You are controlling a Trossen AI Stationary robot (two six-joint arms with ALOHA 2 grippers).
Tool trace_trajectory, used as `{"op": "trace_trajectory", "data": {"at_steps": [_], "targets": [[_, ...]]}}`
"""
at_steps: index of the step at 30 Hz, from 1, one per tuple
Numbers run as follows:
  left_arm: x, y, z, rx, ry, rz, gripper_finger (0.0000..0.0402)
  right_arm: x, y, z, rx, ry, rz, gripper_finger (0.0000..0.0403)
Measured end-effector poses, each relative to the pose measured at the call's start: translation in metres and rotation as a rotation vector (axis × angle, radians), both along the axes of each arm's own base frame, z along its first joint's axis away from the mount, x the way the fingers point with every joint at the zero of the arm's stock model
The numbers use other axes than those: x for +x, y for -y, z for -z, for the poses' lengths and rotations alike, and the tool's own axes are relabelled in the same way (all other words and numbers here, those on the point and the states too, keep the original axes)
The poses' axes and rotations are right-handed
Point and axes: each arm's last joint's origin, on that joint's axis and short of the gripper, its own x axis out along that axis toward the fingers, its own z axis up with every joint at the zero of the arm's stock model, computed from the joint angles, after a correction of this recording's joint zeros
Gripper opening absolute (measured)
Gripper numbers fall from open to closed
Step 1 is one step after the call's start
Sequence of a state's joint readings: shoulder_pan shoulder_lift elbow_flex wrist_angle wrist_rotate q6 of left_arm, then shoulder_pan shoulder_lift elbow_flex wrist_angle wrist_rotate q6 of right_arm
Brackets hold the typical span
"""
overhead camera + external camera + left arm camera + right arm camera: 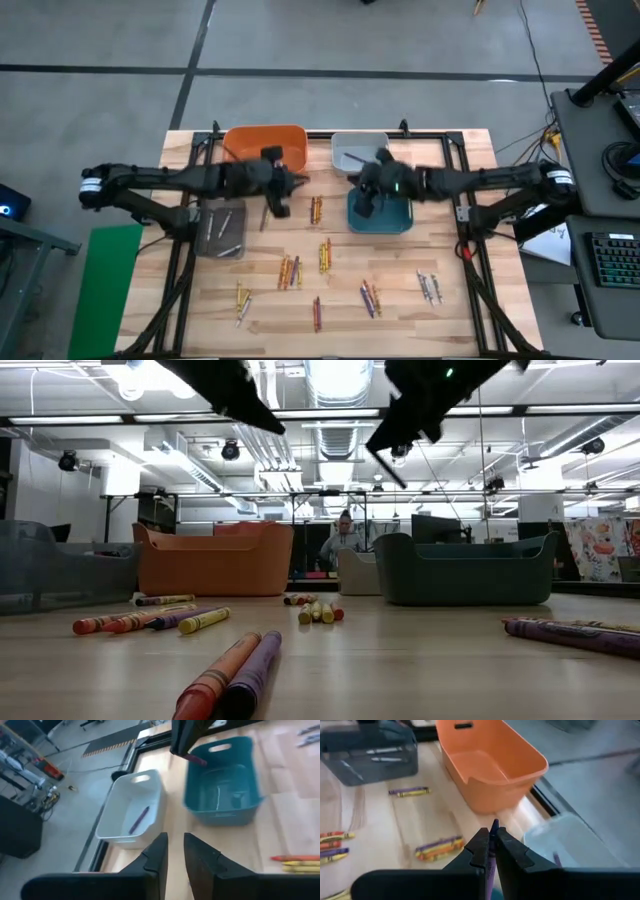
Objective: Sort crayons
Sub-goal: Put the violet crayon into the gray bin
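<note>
Right gripper (490, 851): clenched on a purple crayon (492, 832), whose tip pokes up between the fingers; in the high view it hangs over the teal bin (400, 218) near the counter's far edge.
Left gripper (174, 852): fingers a narrow gap apart with nothing between them (released), raised above the counter (470, 310) in front of the orange bin (262, 140).
Bins: orange bin and white bin (127, 812) side by side at the far edge, teal bin just in front of the white one, grey bin (222, 232) near the left edge.
Already sorted: one purple crayon (139, 820) lies in the white bin; a few pale sticks lie in the grey bin; the orange bin looks bare inside.
Loose crayons (324, 255): small mixed clusters spread across the middle and near half of the counter, most of the sorting not yet done by my reading.
Likely step: carrying the held purple crayon to the white bin, where its match lies.
Risk one: letting go while over the teal bin would put purple in the wrong place, since the two bins are close.
Risk two: the grip sits high on the stick, so a swing could tilt it loose.
Risk three: both arms meet near the middle (a crowded spot) and could bump.
</note>
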State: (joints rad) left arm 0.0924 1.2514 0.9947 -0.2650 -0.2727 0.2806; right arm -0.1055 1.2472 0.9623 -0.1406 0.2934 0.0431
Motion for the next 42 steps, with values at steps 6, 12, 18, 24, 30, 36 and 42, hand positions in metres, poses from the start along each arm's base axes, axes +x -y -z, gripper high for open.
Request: {"op": "trace_trajectory", "data": {"at_steps": [6, 12, 18, 24, 30, 36, 42], "targets": [[-0.012, -0.05, 0.003, -0.102, 0.005, -0.05, 0.0039, -0.011, 0.061, 0.012, 0.039, 0.21, -0.255, 0.0017], [-0.025, -0.077, 0.011, -0.151, -0.004, -0.136, 0.0038, -0.021, 0.084, 0.028, -0.031, 0.302, -0.221, 0.0017], [-0.031, -0.084, 0.014, -0.174, 0.02, -0.182, 0.0038, -0.023, 0.086, 0.038, -0.076, 0.402, -0.215, 0.0017], [-0.037, -0.081, 0.011, -0.136, 0.02, -0.142, 0.0038, -0.026, 0.088, 0.042, -0.176, 0.406, -0.23, 0.0017], [-0.045, -0.091, 0.008, -0.117, 0.037, -0.096, 0.0038, -0.04, 0.113, 0.043, -0.208, 0.376, -0.137, 0.0017], [-0.055, -0.112, 0.004, -0.111, 0.093, -0.151, 0.0038, -0.057, 0.158, 0.072, -0.09, 0.187, 0.098, 0.0017], [-0.062, -0.122, 0.003, -0.133, 0.12, -0.216, 0.0038, -0.045, 0.179, 0.096, 0.069, 0.009, 0.134, 0.0018]]}}
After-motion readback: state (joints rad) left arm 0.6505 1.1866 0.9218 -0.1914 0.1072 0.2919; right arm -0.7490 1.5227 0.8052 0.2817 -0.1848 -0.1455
